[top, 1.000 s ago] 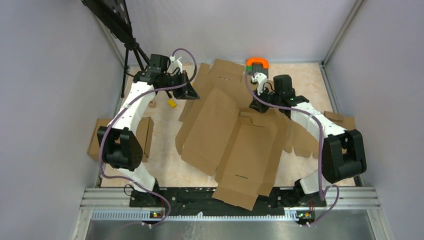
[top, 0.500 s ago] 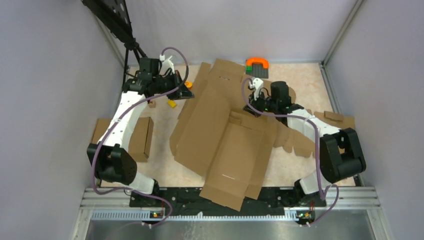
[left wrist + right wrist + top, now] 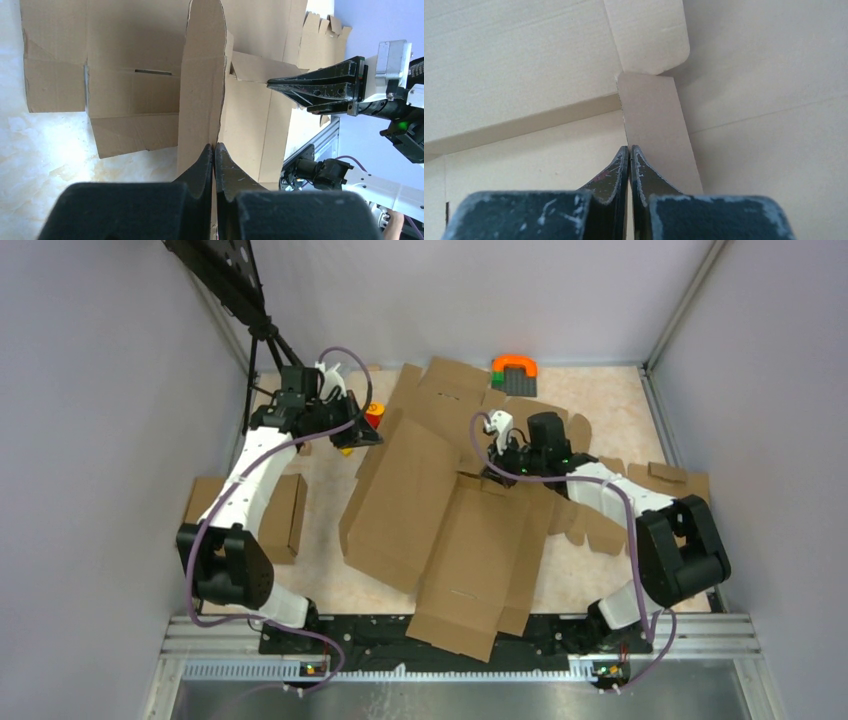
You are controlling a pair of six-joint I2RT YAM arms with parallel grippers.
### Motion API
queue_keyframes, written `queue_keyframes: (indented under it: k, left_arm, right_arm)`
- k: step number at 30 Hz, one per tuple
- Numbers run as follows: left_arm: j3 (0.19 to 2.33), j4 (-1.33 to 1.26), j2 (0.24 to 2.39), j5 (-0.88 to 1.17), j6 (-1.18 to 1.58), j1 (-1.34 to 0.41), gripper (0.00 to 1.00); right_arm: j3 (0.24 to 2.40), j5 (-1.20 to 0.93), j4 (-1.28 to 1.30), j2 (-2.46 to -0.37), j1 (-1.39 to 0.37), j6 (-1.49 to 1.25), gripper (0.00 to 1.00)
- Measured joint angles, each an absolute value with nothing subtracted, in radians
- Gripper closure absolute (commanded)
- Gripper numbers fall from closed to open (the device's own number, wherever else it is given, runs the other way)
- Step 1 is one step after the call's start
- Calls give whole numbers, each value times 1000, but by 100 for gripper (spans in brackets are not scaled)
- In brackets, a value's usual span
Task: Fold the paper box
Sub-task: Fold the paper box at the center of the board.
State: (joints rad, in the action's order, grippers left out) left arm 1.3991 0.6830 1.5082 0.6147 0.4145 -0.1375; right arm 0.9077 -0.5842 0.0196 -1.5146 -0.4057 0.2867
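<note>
Centre of table (image 3: 330, 585): paper box (image 3: 440, 530), mostly flat, near end overhanging table edge at 6 o'clock. At box's 10 o'clock edge: left gripper (image 3: 370, 434), raised flap pinched between fingers. Over box's middle, toward 1 o'clock: right gripper (image 3: 488, 472), tips against small raised tab. At 9 o'clock, apart from box: cardboard slab (image 3: 283, 512). At 3 o'clock: another cardboard sheet (image 3: 598, 525) partly under box, cardboard scraps (image 3: 668, 474) beyond. At 12 o'clock, near back wall: toy block (image 3: 513, 370). In 11 o'clock corner: tripod (image 3: 268, 340).
</note>
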Motion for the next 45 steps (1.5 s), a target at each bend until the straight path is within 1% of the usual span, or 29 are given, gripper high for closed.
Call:
queue_keyframes:
  k: [3, 5, 6, 11, 14, 17, 19, 23, 26, 27, 32, 36, 38, 39, 40, 45]
  left_arm:
    - [1391, 678, 1508, 612, 419, -137, 100]
    - [1385, 676, 1508, 612, 421, -137, 92]
    - [1382, 675, 1508, 612, 422, -137, 90]
    - [1380, 684, 1508, 599, 421, -138, 81]
    - [1380, 712, 1510, 574, 414, -138, 79]
    - [1377, 747, 1529, 548, 406, -138, 66]
    - [1361, 758, 1539, 527, 399, -138, 62]
    - [1331, 788, 1546, 471, 390, -138, 46]
    - [1329, 806, 1547, 434, 384, -138, 37]
    - [1329, 810, 1547, 425, 382, -138, 36]
    - [1337, 848, 1547, 337, 365, -138, 34]
    - [1347, 857, 1547, 308, 360, -145, 40]
    - [1347, 856, 1552, 323, 358, -157, 44]
    - [1347, 854, 1557, 336, 357, -164, 50]
    - [1347, 850, 1569, 368, 356, -172, 52]
    - [1346, 825, 1636, 465, 361, -185, 53]
  right_arm:
    - [920, -559, 67, -1516, -406, 280, 100]
    - [921, -552, 76, -1516, -406, 269, 100]
    - [921, -551, 76, -1516, -406, 264, 100]
    - [905, -552, 60, -1492, -406, 259, 100]
    - [903, -552, 52, -1491, -406, 261, 100]
    - [890, -553, 28, -1491, -406, 262, 100]
    - [882, -553, 20, -1491, -406, 266, 100]
    - [875, -554, 11, -1491, -408, 269, 100]
    - [875, -553, -1, -1491, -410, 271, 100]
    - [875, -553, -4, -1491, -410, 273, 100]
    - [875, -552, -10, -1491, -410, 281, 100]
    - [875, -552, -12, -1491, -410, 287, 100]
    - [875, -552, -12, -1491, -410, 287, 100]
    - [875, -552, -12, -1491, -410, 287, 100]
    - [875, -552, -12, -1491, -410, 288, 100]
    - [875, -553, -9, -1491, -410, 295, 100]
